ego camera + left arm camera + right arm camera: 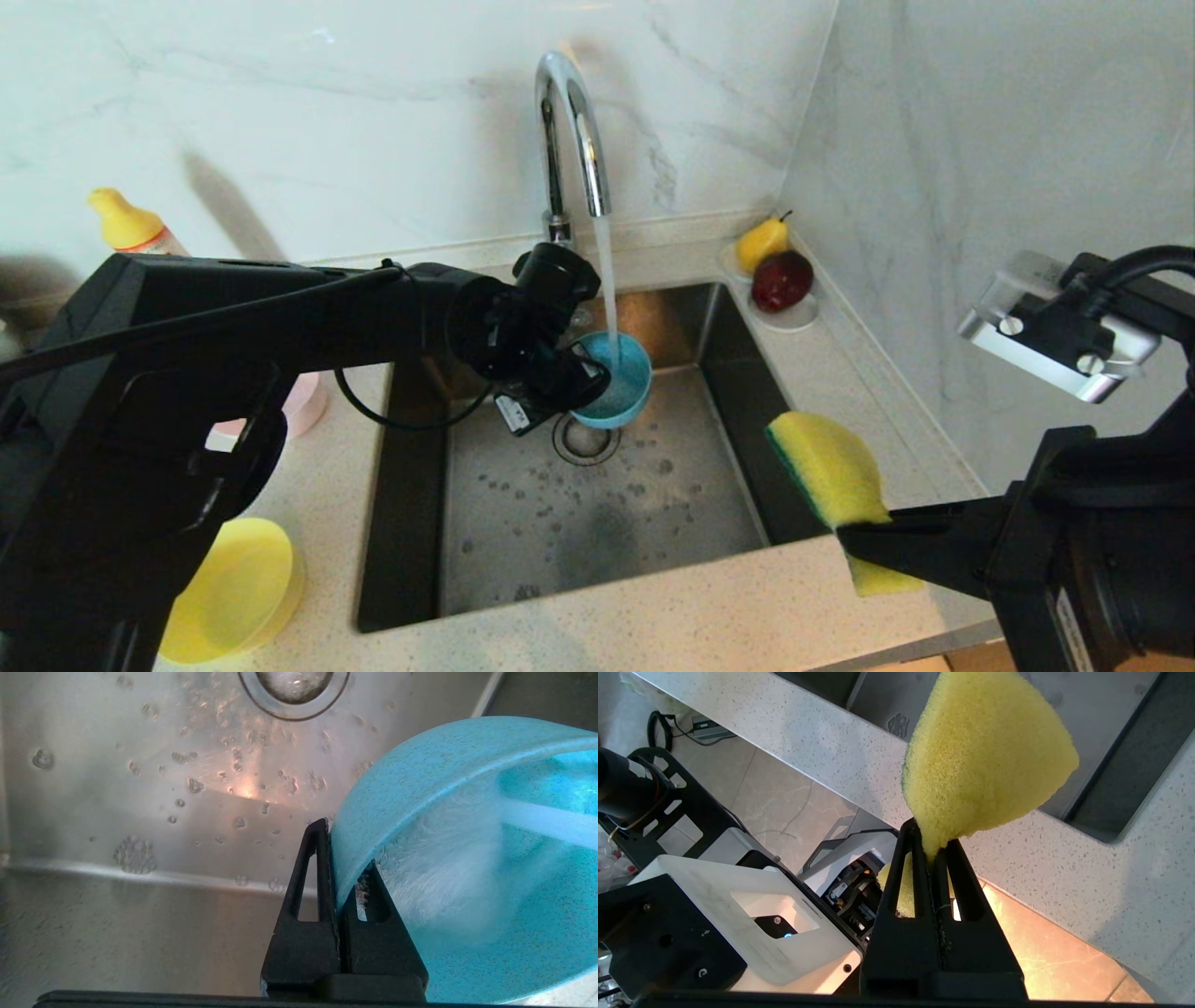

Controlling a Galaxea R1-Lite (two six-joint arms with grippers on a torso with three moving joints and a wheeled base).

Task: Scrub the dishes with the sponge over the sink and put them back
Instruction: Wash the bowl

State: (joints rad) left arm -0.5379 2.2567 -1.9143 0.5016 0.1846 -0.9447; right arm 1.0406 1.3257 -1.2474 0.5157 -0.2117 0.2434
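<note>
Left wrist's jaws pinch the blue bowl [467, 858] rim (water foaming inside).

My left gripper [583, 378] pinches the rim of the blue bowl [618, 383] over the sink [597, 504], just above the drain [585, 439], and water from the tap [569, 131] runs into it. At four o'clock from the bowl, my right gripper [854, 541] clamps the sponge [836, 485] over the sink's near right corner. The yellow bowl [238, 583] sits at eight o'clock on the counter [653, 625], the pink bowl [303, 406] at nine. A pear [761, 243] and a red fruit [782, 278] rest on a saucer [794, 319] at two o'clock.
</note>
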